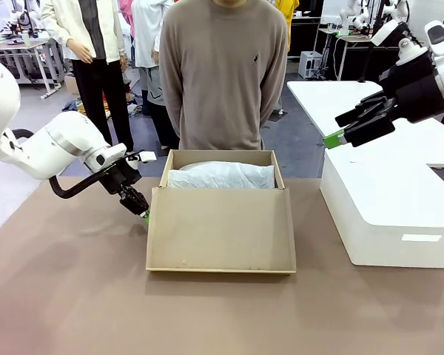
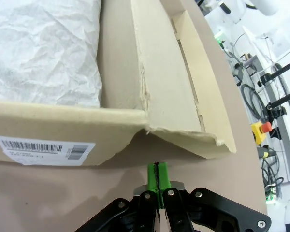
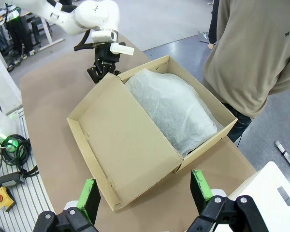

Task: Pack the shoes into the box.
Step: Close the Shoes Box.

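Lying just beyond pinched left fingers (image 2: 158,175), box (image 2: 121,121) corner

The box (image 1: 220,222) sits at the middle of the worktop (image 1: 74,296), its flap lid (image 1: 222,229) toward the near edge and tissue paper (image 1: 222,176) inside toward the far edge. A block (image 1: 388,214) lies to its right. The left tool (image 1: 143,214) rests just beside the box's left wall. The right tool (image 1: 337,137) hangs above the block. A person (image 1: 222,74) stands behind the far edge.

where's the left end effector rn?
Front view: left end effector, shut, low at the left corner of the tan cardboard shoebox, where its flap lid hinges.
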You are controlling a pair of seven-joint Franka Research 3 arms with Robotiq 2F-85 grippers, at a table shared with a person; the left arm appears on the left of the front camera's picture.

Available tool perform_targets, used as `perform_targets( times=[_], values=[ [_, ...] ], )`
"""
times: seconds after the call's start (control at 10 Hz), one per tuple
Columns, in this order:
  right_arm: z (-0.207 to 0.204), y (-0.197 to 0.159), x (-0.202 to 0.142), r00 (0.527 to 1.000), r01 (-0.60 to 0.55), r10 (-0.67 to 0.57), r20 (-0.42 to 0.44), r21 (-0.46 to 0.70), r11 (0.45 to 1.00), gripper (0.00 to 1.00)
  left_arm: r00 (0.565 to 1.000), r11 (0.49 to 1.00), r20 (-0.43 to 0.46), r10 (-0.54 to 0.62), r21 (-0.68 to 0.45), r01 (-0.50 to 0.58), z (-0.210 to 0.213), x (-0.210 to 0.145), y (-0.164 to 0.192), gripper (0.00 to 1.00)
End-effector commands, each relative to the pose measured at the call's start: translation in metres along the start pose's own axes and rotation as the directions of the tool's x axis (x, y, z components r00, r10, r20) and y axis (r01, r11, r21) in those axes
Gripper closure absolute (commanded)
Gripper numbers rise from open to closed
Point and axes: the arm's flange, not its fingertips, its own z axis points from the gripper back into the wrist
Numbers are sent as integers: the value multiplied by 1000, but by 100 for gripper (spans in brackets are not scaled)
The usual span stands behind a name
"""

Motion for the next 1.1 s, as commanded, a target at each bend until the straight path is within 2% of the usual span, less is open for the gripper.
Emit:
perform_targets(
  times=[0.0, 0.6, 1.0],
  values=[
    [-1, -2, 0, 1000, -9, 9, 14, 12, 1000, 0, 999, 999, 40, 14, -36, -12, -4, 4, 2, 100],
    [-1, -2, 0, 1000, -9, 9, 14, 12, 1000, 0, 998, 988, 57, 23, -151, -14, -15, 6, 1, 100],
    [-1, -2, 0, 1000, -9, 9, 14, 12, 1000, 0, 995, 967, 103, 15, -256, 12, -22, 10, -3, 100]
  ],
)
